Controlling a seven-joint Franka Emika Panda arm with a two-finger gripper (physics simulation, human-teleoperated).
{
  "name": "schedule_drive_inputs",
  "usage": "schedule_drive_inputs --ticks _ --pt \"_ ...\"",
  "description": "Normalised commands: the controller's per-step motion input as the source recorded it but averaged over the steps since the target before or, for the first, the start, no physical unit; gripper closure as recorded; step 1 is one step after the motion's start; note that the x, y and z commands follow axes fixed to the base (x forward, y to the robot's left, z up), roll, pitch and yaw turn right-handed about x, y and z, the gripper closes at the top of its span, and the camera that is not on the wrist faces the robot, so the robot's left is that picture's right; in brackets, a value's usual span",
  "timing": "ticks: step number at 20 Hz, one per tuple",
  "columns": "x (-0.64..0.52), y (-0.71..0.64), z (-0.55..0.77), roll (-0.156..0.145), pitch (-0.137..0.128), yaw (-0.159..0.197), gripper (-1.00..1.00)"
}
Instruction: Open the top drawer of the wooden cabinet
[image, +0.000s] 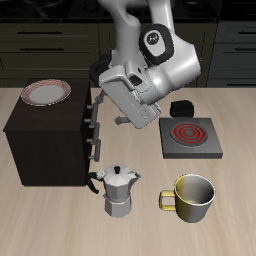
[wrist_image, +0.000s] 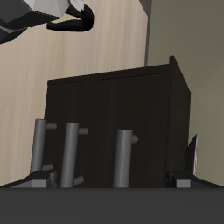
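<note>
The wooden cabinet (image: 45, 140) is a very dark brown box with a column of silver handles on the face turned toward the arm. The top drawer (image: 88, 108) is the uppermost one; its handle (wrist_image: 122, 157) shows in the wrist view, apart from the two lower handles (wrist_image: 70, 157). My gripper (image: 100, 98) hangs close in front of that drawer face, near the cabinet's upper edge. In the wrist view my gripper (wrist_image: 109, 182) is open, with its fingertips (wrist_image: 185, 175) spread wide on either side of the top handle. I cannot tell whether it touches the handle.
A red-rimmed plate (image: 47, 92) lies on the cabinet's top. A silver moka pot (image: 118, 188) and a yellow mug (image: 192, 195) stand near the table's front edge. A hotplate with a red coil (image: 190, 135) and a small black object (image: 180, 107) sit beside the arm.
</note>
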Motion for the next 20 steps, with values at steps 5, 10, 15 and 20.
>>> schedule_drive_inputs --ticks 5,10,15,20 --pt "0.12 -0.28 -0.18 -0.040 0.047 -0.004 -1.00" --pt "0.04 -0.31 -0.35 -0.035 0.078 0.017 -1.00" --pt "0.01 -0.32 -0.37 0.017 0.112 -0.009 1.00" --pt "-0.13 -0.42 -0.19 -0.043 0.073 -0.064 1.00"
